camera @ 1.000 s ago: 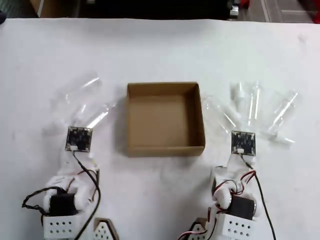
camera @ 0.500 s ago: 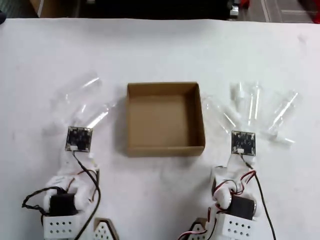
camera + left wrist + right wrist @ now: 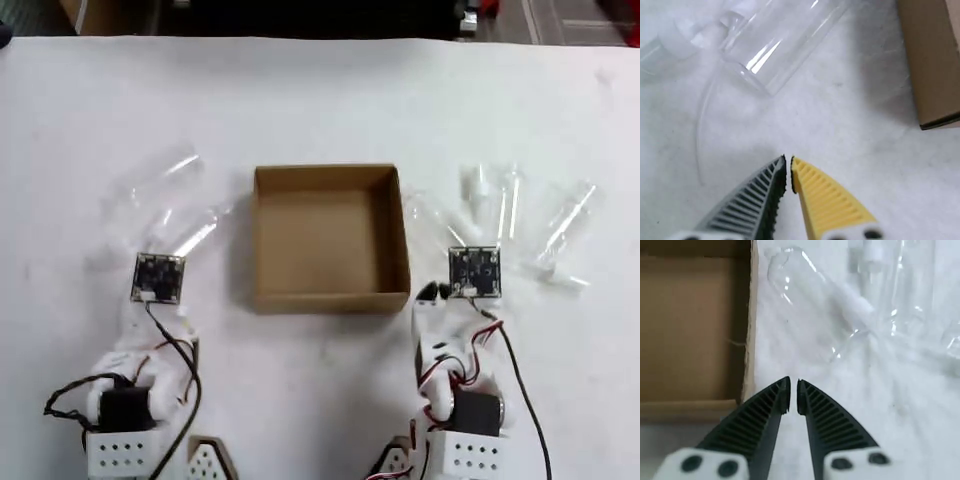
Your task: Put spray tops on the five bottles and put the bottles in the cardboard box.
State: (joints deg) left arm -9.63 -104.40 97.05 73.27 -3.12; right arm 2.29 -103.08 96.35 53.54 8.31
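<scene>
- Way over on the left of the worktop (image 3: 320,100), a loose bunch of clear bottles (image 3: 165,172) lay on their sides, the nearest one close to the cardboard box (image 3: 330,298).
- The left tool (image 3: 788,167) sat low over the worktop with its tips clenched on nothing. A big bottle (image 3: 790,40) lay across the space ahead of it, and a thin clear tube (image 3: 701,125) curved over the white surface nearer the tips, not touching them.
- The cardboard box sat in the middle between the two arms, open side up.
- The right tool (image 3: 793,390) was just beside the box's right wall, tips clenched too, gripping nothing.
- Straight ahead of it a slanted bottle (image 3: 812,300) lay on its side close to that wall, kind of blocking the way to the rest.
- Past that, more bottles (image 3: 570,215) and white spray tops (image 3: 478,183) were crowded together on the right. Couldn't tell which ones were actually touching.
</scene>
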